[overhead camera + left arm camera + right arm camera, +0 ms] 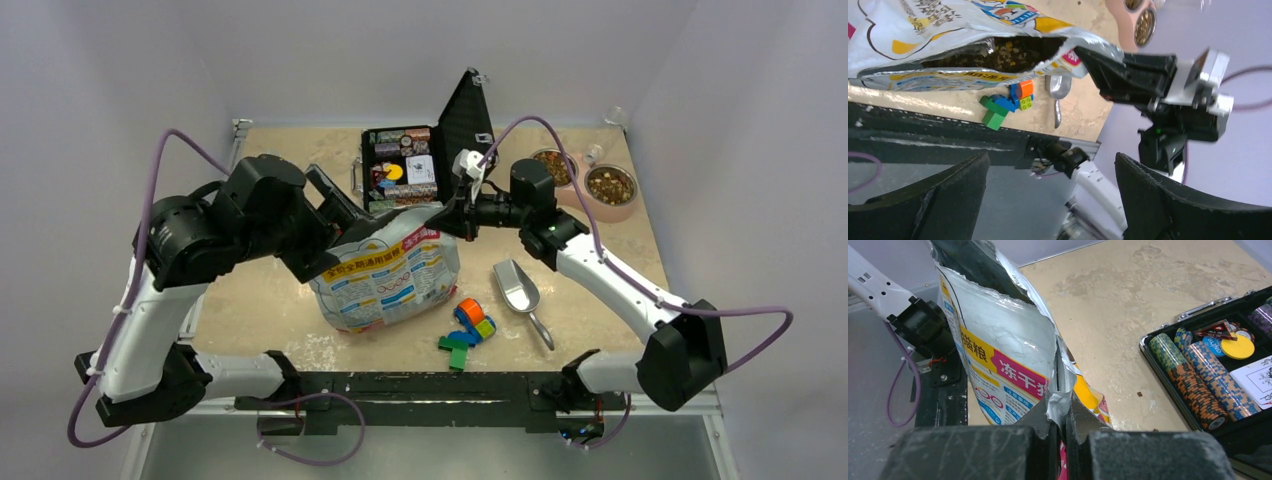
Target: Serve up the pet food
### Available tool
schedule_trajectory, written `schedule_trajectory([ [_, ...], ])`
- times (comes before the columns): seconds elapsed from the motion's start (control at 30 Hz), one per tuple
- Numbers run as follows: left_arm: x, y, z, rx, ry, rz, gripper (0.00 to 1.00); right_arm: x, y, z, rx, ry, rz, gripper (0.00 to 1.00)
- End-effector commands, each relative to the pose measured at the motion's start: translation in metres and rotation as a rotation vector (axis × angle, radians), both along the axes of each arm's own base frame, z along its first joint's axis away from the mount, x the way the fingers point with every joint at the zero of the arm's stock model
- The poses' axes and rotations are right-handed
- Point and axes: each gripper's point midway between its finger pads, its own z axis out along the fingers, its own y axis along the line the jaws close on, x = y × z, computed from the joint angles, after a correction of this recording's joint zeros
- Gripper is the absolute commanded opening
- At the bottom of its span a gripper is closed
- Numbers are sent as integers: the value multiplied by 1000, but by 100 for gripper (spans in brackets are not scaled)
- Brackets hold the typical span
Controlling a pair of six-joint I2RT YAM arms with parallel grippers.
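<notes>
A printed pet food bag (392, 278) stands at the table's middle, its torn top pulled open. Brown pet food (1015, 49) shows inside the mouth in the left wrist view. My right gripper (443, 216) is shut on the bag's right top edge (1060, 390), with the foil pinched between its fingers (1083, 422). My left gripper (345, 228) hangs open just left of the bag's top, holding nothing; its fingers (955, 192) stand wide apart. More kibble fills a pink double bowl (634, 207) at the back right. A metal scoop (518, 288) lies right of the bag.
An open black case of poker chips (402, 168) stands behind the bag and shows close on the right in the right wrist view (1198, 385). Coloured toy bricks (468, 328) lie in front of the bag, near the table's front rail (420, 385).
</notes>
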Motion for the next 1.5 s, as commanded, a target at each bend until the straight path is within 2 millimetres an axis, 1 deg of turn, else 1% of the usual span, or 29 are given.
schedule_trajectory([
  [0.0, 6, 23, -5, -100, 118, 306, 99, 15, -15, 39, 41, -176, -105, 0],
  [0.07, 10, 28, -17, -111, 173, 410, 99, 11, -16, 38, 39, -181, -100, 0],
  [0.13, 13, 30, -34, -127, 237, 504, 99, 8, -16, 38, 35, -187, -93, 0],
  [0.23, 20, 25, -43, -192, 273, 575, 98, 3, -18, 38, 32, -212, -83, 0],
  [0.33, 22, 40, -50, -128, 286, 658, 94, 1, -20, 37, 28, -227, -82, 0],
  [0.43, 26, 48, -65, -101, 319, 735, 93, -1, -19, 40, 31, -240, -64, 0],
  [0.57, 30, 45, -82, -107, 355, 759, 93, 0, -19, 43, 35, -262, -64, 0],
  [0.7, 27, 46, -92, -66, 383, 764, 93, 0, -19, 39, 18, -276, -57, 0],
  [0.8, 30, 44, -108, -42, 391, 773, 89, -2, -19, 36, 10, -293, -37, 0],
  [0.87, 32, 43, -120, -17, 399, 772, 81, -6, -20, 35, 0, -317, -13, 0],
  [0.9, 31, 45, -126, -4, 401, 775, 76, -9, -20, 34, -9, -333, 2, 0],
  [0.97, 31, 52, -133, 11, 368, 777, 56, -18, -21, 33, -41, -372, 63, 0],
  [1.0, 32, 55, -134, 6, 343, 775, 49, -22, -22, 28, -78, -377, 92, 2],
  [1.03, 32, 57, -137, -1, 330, 774, 46, -24, -23, 26, -106, -387, 110, 8],
  [1.1, 31, 60, -138, -25, 298, 759, 41, -30, -24, 22, -158, -383, 154, 29],
  [1.13, 32, 61, -137, -27, 280, 751, 37, -33, -23, 22, -180, -390, 168, 39],
  [1.17, 31, 64, -136, -22, 266, 743, 28, -36, -23, 21, -209, -410, 181, 48],
  [1.2, 30, 66, -135, -14, 256, 736, 14, -39, -22, 23, -228, -433, 191, 57],
  [1.23, 30, 68, -134, -8, 249, 737, 8, -43, -19, 23, -253, -455, 199, 61],
  [1.3, 31, 71, -130, -18, 225, 741, 4, -50, -12, 23, -321, -502, 223, 64],
  [1.37, 34, 70, -125, -36, 206, 742, 0, -51, -6, 20, -388, -516, 235, 66],
  [1.47, 37, 71, -119, -38, 190, 745, 0, -54, 3, 21, -446, -538, 258, 66],
])
